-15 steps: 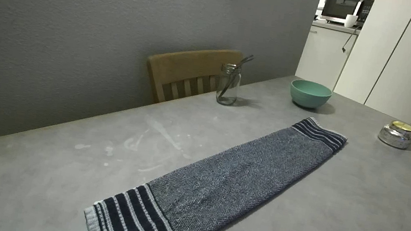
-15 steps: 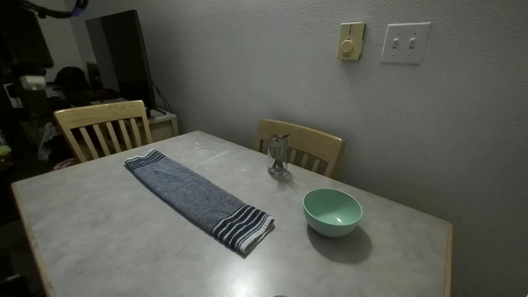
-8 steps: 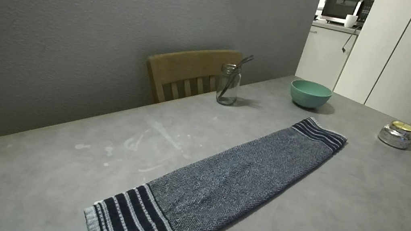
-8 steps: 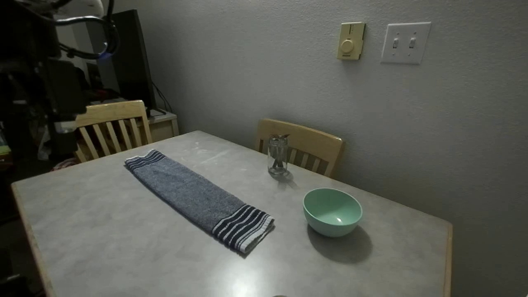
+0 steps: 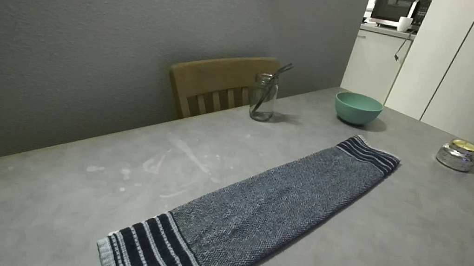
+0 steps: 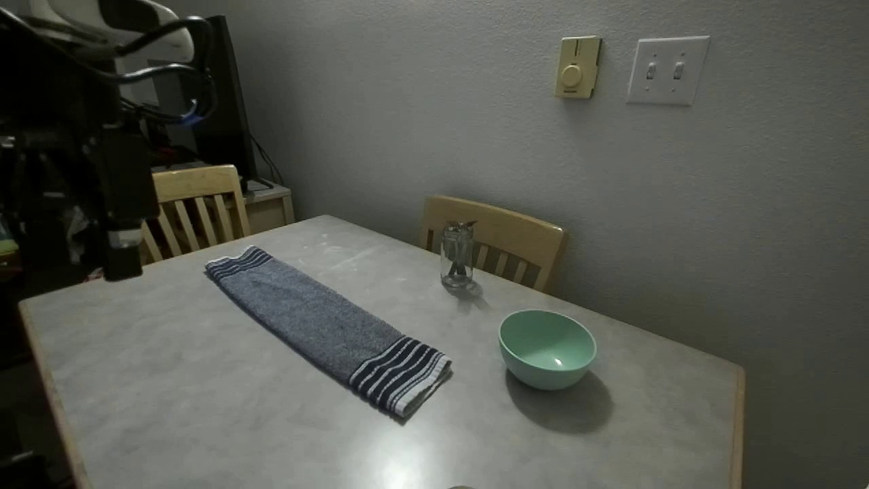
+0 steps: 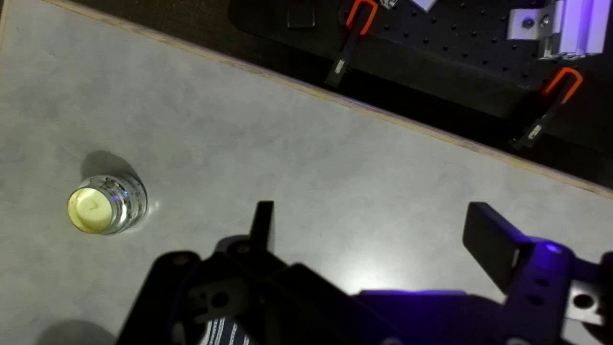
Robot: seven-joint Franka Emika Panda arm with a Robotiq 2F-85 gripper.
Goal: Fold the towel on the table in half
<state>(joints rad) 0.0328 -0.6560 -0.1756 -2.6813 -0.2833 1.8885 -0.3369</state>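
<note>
the table point(image 6: 258, 394), light grey and mottled, is the largest thing here. the towel point(image 5: 270, 206) lies flat on it at full length; in an exterior view one striped end points to two o'clock, the other to eight. those ends are well apart, so i judge the fold not yet begun and the step in hand to be the approach, ahead of any grasp.

the gripper point(image 7: 371, 230) has its jaws spread wide with nothing held, apart from the towel; in the wrist view a sliver of striped end shows towards seven o'clock. the next move probably calls for a shift that way, lowering onto the hem, pinching it, then carrying it over to the opposite end. the hem seems layered, so a shallow bite might catch only the top.

as for writing, the green bowl point(image 6: 546, 346), at three o'clock from the towel in an exterior view, shows no label. the wall dial point(image 6: 577, 68), towards one o'clock there, bears marks too small to read. the candle point(image 7: 106, 203), at nine o'clock in the wrist view, has no brand i can make out.
</note>
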